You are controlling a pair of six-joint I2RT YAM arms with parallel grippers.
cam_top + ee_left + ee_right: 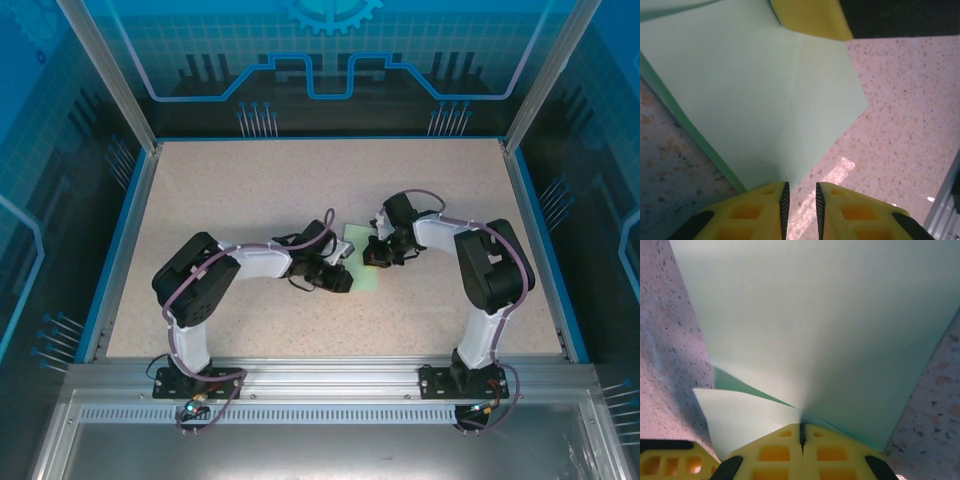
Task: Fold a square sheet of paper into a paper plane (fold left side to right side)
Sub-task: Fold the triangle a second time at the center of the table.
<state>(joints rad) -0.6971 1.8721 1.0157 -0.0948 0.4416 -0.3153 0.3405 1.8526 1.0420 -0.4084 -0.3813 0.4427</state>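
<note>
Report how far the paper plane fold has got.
Done: the sheet of paper shows a crease and doubled layers. In hand: the right gripper is shut on a raised flap, and the left gripper sits slightly open at a corner. Left: flattening that flap and the further folds; no slim dart shape yet.
</note>
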